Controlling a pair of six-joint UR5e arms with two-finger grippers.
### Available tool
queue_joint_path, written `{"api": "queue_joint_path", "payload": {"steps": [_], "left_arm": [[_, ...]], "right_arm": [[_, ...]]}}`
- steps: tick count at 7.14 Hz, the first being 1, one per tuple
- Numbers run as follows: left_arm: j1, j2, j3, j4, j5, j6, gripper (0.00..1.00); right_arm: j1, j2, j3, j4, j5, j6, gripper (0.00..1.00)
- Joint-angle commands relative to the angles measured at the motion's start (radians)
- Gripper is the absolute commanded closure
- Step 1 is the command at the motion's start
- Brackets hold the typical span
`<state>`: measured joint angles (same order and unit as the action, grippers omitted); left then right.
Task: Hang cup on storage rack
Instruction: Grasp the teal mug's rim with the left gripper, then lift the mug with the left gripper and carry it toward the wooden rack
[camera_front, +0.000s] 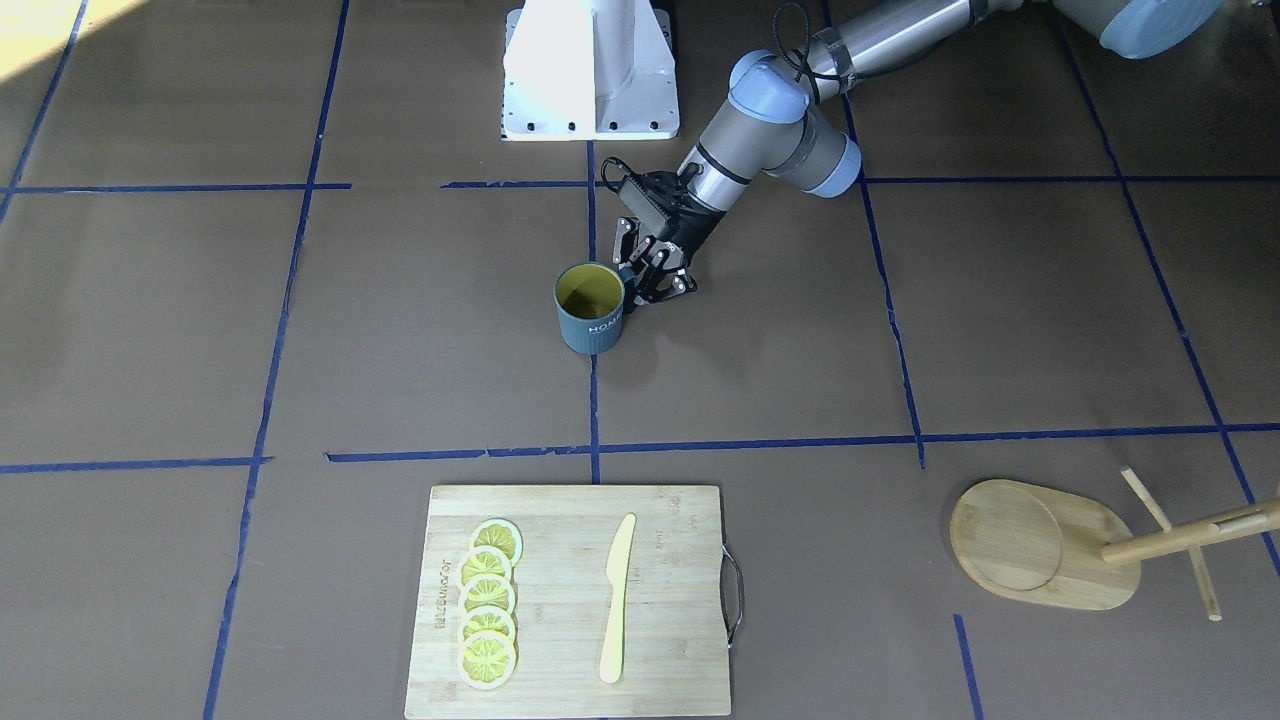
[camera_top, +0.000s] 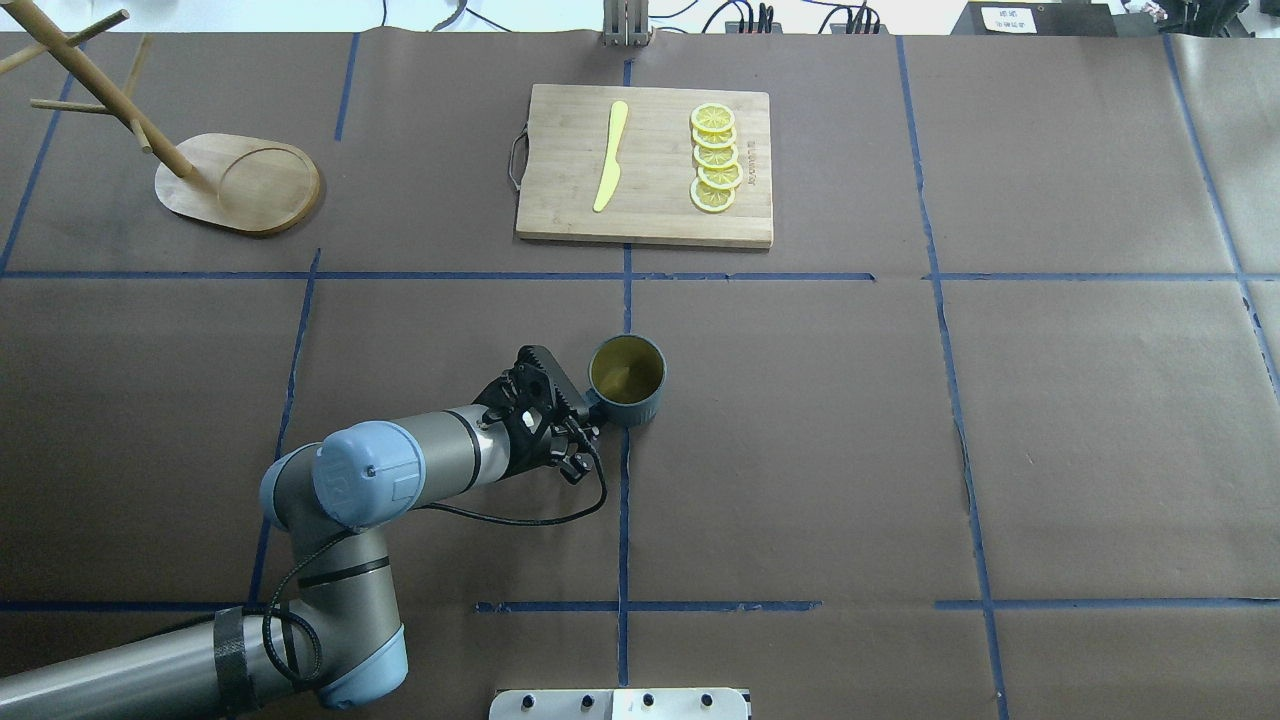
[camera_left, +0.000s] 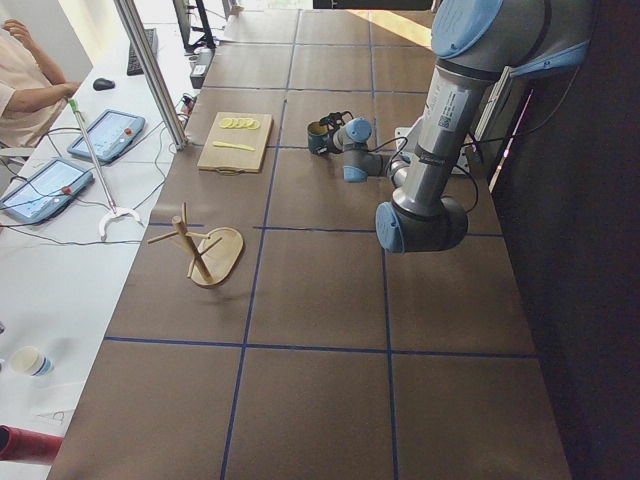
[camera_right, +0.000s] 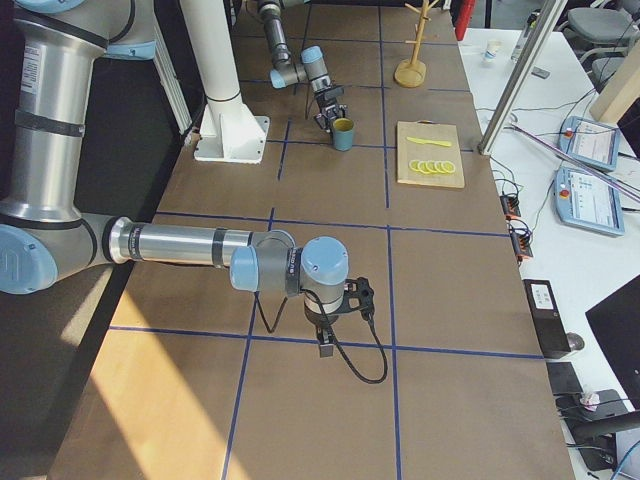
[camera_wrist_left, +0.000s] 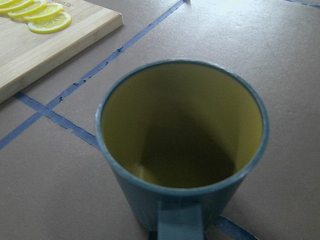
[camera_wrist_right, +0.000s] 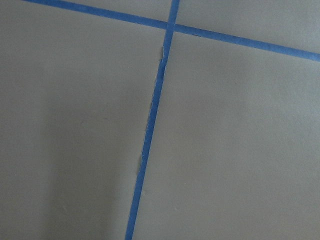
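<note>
Standing upright on table, cup w/ handle at left claw tips — closure can't be told; right claw low over table, open.

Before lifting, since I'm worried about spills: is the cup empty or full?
Empty: the left wrist view looks down into the cup and shows only its bare yellow inside, no liquid.

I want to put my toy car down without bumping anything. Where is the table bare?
In the overhead view, the table is bare right of the rectangular bamboo cutting board and the blue-grey mug with yellow inside. Also between that board and the light bamboo mug stand. Crowded: the mug's handle, where the left gripper sits.
</note>
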<state>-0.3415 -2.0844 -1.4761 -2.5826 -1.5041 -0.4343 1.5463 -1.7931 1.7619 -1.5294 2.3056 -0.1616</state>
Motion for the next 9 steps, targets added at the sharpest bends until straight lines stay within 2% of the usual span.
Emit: {"api": "queue_joint_path", "payload": {"steps": [1, 4, 5, 6, 7, 8, 9], "left_arm": [[-0.005, 0.003, -0.060, -0.002, 0.002, -0.064, 1.00], [-0.071, 0.010, -0.151, -0.004, 0.005, -0.676, 1.00], [-0.118, 0.012, -0.153, -0.042, 0.005, -1.003, 1.00], [-0.164, 0.012, -0.151, -0.101, 0.004, -1.220, 1.00], [-0.194, 0.014, -0.148, -0.120, 0.004, -1.358, 1.00], [-0.261, 0.015, -0.141, -0.122, 0.004, -1.635, 1.00], [-0.324, 0.015, -0.138, -0.125, 0.004, -1.823, 1.00]], "right_arm": [[0.000, 0.000, 0.001, 0.000, 0.000, 0.002, 0.00], [0.000, 0.000, -0.002, 0.000, -0.002, -0.001, 0.00], [0.000, 0.000, -0.004, 0.000, -0.002, -0.004, 0.00], [0.000, 0.000, -0.004, 0.000, -0.002, -0.003, 0.00], [0.000, 0.000, -0.004, 0.000, -0.003, -0.003, 0.00], [0.000, 0.000, -0.002, 0.000, -0.002, 0.000, 0.00], [0.000, 0.000, 0.001, 0.000, -0.002, -0.001, 0.00]]}}
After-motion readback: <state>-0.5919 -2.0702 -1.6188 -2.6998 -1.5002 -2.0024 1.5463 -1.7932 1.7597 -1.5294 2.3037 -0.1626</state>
